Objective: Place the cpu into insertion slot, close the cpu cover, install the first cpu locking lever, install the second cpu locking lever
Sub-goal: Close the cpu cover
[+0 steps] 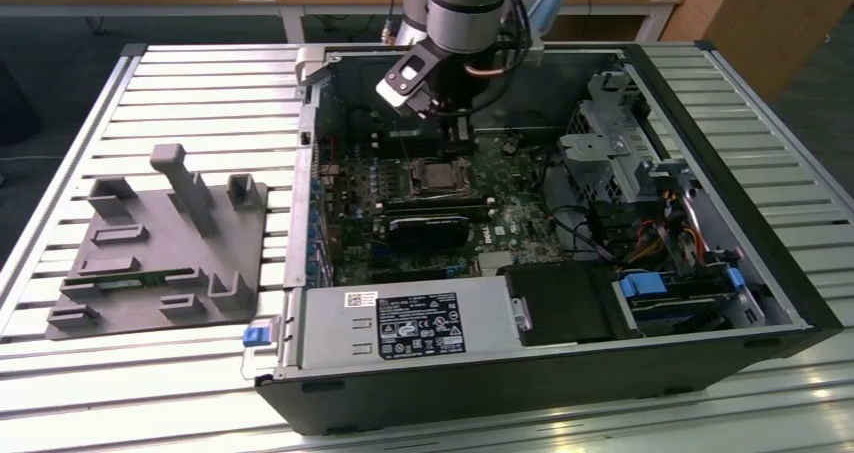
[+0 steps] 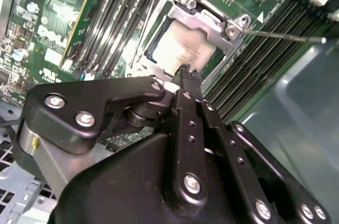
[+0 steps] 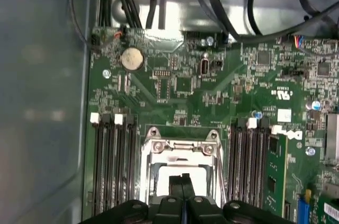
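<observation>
The cpu [image 2: 177, 49], a dull silver square, lies in the insertion slot [image 1: 434, 178] on the green motherboard. The silver cpu cover [image 2: 207, 20] appears to lie flat around it, with the chip's top showing through its window. In the first wrist view the cpu cover [image 3: 180, 147] sits between the memory slots. A thin locking lever [image 2: 286, 36] sticks out sideways from one corner of the socket. My gripper [image 2: 185, 71] hovers just above the socket's edge, fingers shut with nothing between them. In the exterior view the gripper [image 1: 451, 133] reaches down inside the case, just behind the socket.
The open computer case [image 1: 787, 303] lies on a slatted table. A black graphics card [image 1: 427, 223] sits just in front of the socket. Long black memory slots [image 3: 114, 166] flank it. Drive cage and cables [image 1: 621, 158] crowd the exterior view's right. A grey fixture plate [image 1: 160, 253] lies outside the case.
</observation>
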Controlling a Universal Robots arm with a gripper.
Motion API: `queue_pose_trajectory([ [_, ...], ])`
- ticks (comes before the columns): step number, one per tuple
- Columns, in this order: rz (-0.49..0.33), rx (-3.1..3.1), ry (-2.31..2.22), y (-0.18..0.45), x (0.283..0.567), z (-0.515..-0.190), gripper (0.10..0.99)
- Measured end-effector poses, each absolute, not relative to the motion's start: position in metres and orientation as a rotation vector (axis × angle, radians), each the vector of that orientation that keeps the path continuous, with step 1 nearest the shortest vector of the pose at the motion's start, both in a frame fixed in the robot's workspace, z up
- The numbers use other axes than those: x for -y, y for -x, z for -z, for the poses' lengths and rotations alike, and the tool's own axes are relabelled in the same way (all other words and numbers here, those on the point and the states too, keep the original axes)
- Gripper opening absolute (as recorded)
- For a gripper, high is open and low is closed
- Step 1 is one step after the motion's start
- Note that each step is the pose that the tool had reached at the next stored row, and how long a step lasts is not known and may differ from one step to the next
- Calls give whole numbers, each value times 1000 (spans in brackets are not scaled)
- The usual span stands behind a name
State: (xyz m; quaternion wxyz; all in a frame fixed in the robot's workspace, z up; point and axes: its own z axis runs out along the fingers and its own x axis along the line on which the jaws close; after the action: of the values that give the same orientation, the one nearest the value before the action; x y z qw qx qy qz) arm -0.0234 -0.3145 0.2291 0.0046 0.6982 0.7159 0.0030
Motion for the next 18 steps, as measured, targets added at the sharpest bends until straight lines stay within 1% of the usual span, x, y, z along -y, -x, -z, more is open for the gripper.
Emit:
queue_pose_trajectory([
  [18,-9,-2242,-2187,51,315,-211,106],
])
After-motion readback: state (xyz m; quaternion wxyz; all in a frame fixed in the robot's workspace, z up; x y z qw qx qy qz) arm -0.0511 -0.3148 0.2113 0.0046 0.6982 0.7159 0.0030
